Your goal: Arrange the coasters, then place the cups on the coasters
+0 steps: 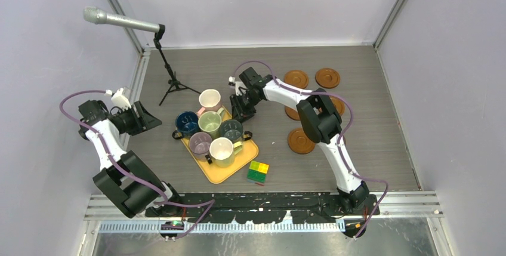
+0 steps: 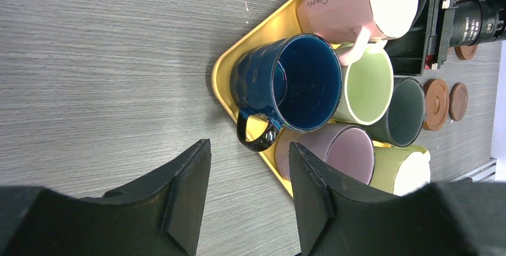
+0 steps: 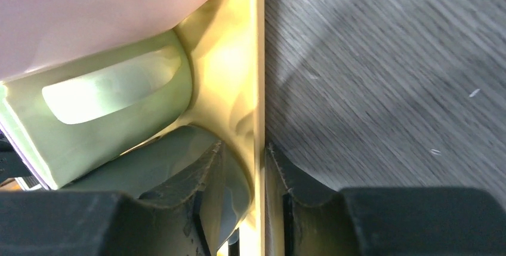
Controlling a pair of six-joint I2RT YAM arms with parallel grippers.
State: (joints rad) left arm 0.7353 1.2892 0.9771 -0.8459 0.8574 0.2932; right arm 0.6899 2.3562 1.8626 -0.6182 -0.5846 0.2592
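While six cups [image 1: 210, 123] are sitting packed rim-to-rim on the tray [image 1: 230, 171] mid-table, w/ coasters [image 1: 327, 77] lying far right, we're seeing the right gripper [image 3: 244, 151] straddling the tray's far rim: part-spread, outer finger touching, inner one just clear. The left gripper [image 2: 249, 144] is hovering spread and empty over open table [image 1: 161, 154] left of the tray.
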